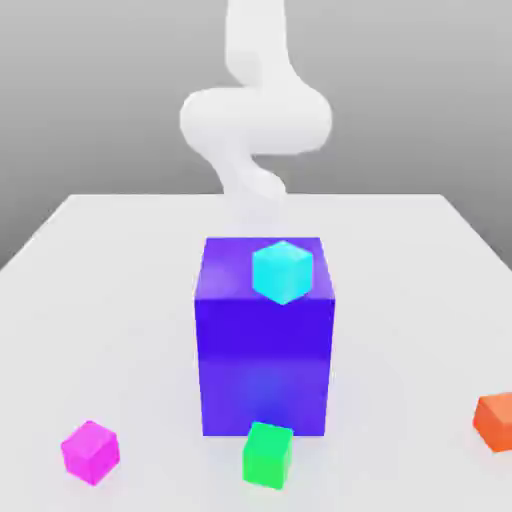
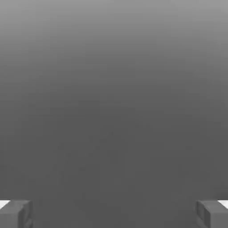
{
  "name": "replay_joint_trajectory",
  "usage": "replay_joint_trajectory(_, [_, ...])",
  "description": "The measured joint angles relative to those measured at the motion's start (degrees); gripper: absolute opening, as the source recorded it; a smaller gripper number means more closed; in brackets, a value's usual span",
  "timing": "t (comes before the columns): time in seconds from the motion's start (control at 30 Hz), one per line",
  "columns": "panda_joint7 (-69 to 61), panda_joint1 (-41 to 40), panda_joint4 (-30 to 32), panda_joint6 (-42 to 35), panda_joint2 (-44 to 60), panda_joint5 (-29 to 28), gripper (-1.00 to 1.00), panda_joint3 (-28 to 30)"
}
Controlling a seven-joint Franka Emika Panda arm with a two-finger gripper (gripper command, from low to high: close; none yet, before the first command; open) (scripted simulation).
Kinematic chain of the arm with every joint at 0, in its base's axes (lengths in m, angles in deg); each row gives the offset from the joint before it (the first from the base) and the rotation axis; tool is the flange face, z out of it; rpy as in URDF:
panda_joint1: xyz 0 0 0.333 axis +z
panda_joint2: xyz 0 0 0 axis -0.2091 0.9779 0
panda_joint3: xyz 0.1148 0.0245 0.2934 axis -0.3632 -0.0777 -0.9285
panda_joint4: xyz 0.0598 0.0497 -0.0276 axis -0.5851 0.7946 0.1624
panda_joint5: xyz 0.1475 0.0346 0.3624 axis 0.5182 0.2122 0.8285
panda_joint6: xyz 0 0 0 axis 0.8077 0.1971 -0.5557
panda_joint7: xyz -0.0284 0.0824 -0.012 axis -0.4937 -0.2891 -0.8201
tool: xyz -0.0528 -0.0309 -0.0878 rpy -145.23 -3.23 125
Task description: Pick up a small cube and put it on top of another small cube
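Magenta-pink, the small cube [image 1: 90, 452] sits on the white surface [image 1: 120, 300], off the big blue-violet cube [image 1: 264, 350] toward the exterior view's left. Just in front of that big cube rests the green cube [image 1: 268, 455]. A cyan cube [image 1: 282, 271] sits on top of it. The gripper [image 2: 114, 213] is spread wide, holding nothing.

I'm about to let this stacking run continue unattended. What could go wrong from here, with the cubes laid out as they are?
1. The big blue-violet cube stands between the arm and the green cube; a low approach could clip it or knock the cyan cube off it.
2. The green cube appears to sit close to the big cube's front face, leaving little room for the open jaws when placing.
3. The magenta cube lies near the table's front edge; a nudge might push it off.
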Motion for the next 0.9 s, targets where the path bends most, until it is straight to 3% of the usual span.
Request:
replay_joint_trajectory(0.43, [34.3, -7.1, 15.8, -9.2, 10.0, 6.4, 0.00, -10.3])
replay_joint_trajectory(0.6, [37.9, -7.7, 21.8, -1.0, 15.8, 7.5, 0.00, -12.3])
replay_joint_trajectory(0.63, [38.0, -7.7, 22.8, 0.8, 16.7, 7.6, -1.00, -12.5])
replay_joint_trajectory(0.9, [37.8, -7.9, 22.1, -0.6, 16.0, 7.9, -1.00, -12.5])
